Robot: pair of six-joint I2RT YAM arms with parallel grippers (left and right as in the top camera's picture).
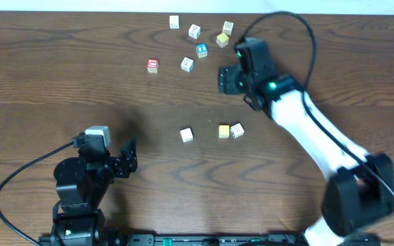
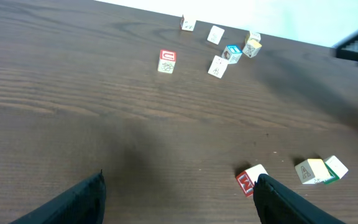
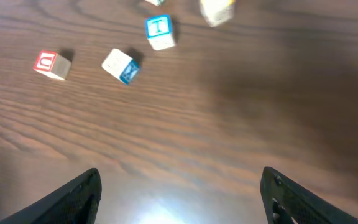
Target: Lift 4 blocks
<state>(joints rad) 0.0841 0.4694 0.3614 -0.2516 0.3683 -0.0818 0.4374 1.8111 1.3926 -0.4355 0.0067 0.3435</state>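
Overhead: right end effector (image 1: pixel 223 78) wide, empty, near clustered blocks (image 1: pixel 194 31); left end effector (image 1: pixel 128 158) wide, empty. Risk: tight spacing, so a grasp may knock the blue-faced cube (image 1: pixel 201 50).

A red-faced cube (image 1: pixel 152 65) lies apart from a blue-faced cube (image 1: pixel 201 50) on the wooden table (image 1: pixel 60 82).

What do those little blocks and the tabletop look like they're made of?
The blocks look like small wooden cubes. Their pale matte faces carry printed marks, some with coloured borders, and the edges are crisp. Painted or printed wood is my guess. The table shows dark brown wood grain with a soft sheen where light glares in the right wrist view. It may be veneer or laminate rather than solid wood.
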